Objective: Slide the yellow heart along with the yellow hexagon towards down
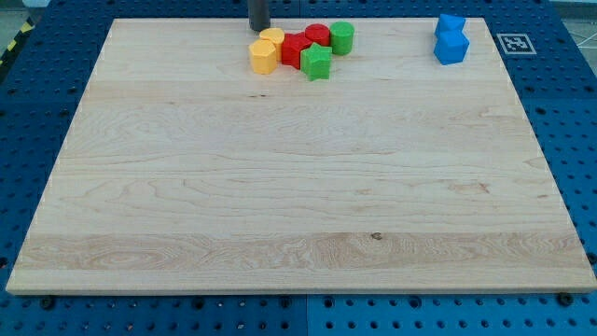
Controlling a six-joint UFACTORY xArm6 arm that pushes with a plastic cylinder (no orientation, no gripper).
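My tip (258, 28) sits at the view's top edge, just above and slightly left of the two yellow blocks. There is no pincer on this rig, only a bare rod, so nothing is spread or pinched. The yellow hexagon (263, 57) is lowest-left in the cluster, and the yellow heart (272, 38) touches it from above (its shape is hard to make out). To its right come the red block (295, 49), a second red block (317, 35), the green star (316, 63) and the green cylinder (341, 37). Two blue blocks (451, 40) lie well apart at the right. Best approach, I judge: contact the heart from above, centred over both yellows, and push straight down so the reds are not dragged.
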